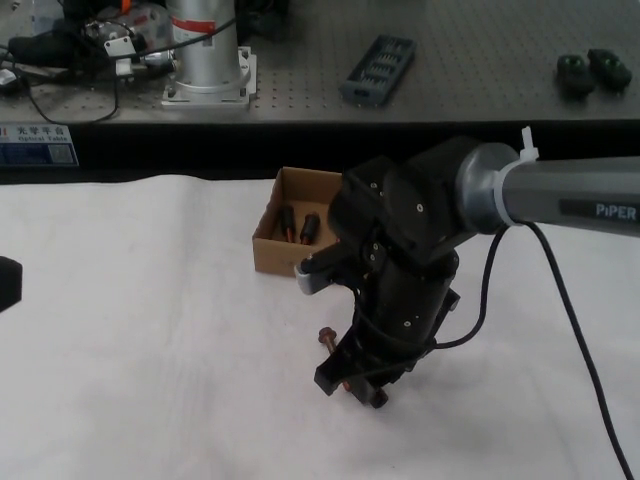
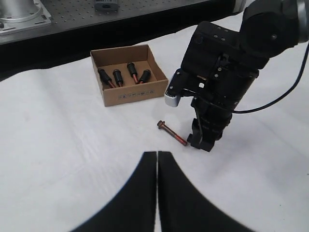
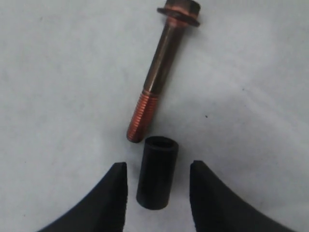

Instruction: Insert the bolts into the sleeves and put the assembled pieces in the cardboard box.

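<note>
A copper-coloured bolt (image 3: 161,72) lies flat on the white cloth, its threaded tip close to the mouth of a black sleeve (image 3: 157,171). The sleeve lies between the fingers of my right gripper (image 3: 158,166), which is open, with a gap on each side. In the high view the right gripper (image 1: 355,385) points down at the cloth beside the bolt (image 1: 326,336). The cardboard box (image 2: 135,94) holds several bolts with sleeves on them (image 2: 123,75). My left gripper (image 2: 157,162) is shut on nothing, back from the bolt (image 2: 172,134) and the right gripper (image 2: 205,140).
Behind the cloth runs a perforated metal bench (image 1: 460,60) with a metal post base (image 1: 208,70), a dark tray (image 1: 378,68) and cables. The right arm's cable (image 1: 575,340) hangs over the cloth. Open cloth lies left of the box (image 1: 262,250).
</note>
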`<action>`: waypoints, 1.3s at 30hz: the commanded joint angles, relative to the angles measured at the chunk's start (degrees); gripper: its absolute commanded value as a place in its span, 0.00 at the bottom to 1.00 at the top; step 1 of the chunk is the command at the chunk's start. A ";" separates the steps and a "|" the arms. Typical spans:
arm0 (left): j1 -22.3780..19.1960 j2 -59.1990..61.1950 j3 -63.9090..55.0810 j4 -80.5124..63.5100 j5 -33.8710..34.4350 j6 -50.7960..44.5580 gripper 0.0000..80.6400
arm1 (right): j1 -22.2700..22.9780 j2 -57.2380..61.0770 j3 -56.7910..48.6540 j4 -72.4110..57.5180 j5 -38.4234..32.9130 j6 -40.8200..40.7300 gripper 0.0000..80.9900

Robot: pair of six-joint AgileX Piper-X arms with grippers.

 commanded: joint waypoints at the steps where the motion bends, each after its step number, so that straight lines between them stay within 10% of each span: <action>1: 0.08 -0.40 -0.08 -1.13 -0.80 0.52 0.01 | -0.04 0.01 -0.45 0.37 -0.30 -0.44 0.39; 16: 0.08 -0.40 -0.08 -1.13 -0.80 0.52 0.01 | -0.04 2.02 -0.45 0.57 -0.30 -0.29 0.38; 23: 0.08 -0.40 -0.08 -1.13 -0.80 0.52 0.01 | -0.04 2.02 -0.45 2.55 -0.30 -0.29 0.03; 39: 0.08 6.88 -0.02 -2.60 3.64 0.11 0.01 | -0.04 -9.48 -0.17 8.46 -3.19 -0.44 0.03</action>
